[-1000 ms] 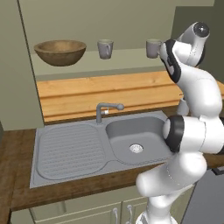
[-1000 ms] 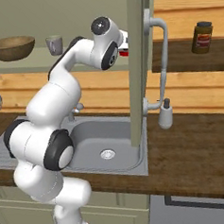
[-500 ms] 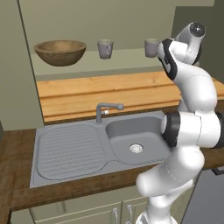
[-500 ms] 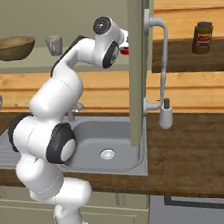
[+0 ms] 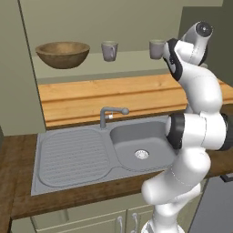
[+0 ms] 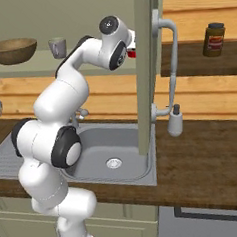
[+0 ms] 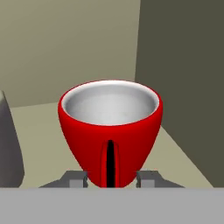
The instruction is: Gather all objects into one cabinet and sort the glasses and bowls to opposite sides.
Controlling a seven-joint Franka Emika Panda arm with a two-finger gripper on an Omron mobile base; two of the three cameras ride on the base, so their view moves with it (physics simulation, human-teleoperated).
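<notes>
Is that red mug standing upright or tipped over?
Upright. In the hand view the red mug has its open mouth facing up, the pale inside showing, and the gripper at its base.

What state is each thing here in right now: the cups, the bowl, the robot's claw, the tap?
red mug: upright, empty, sitting between the gripper's fingers.
gripper: one finger on each side of the red mug's base; contact unclear.
wooden bowl: upright on the shelf's left end.
grey mugs: upright on the shelf.
faucet: no water running.
sink: empty.
</notes>
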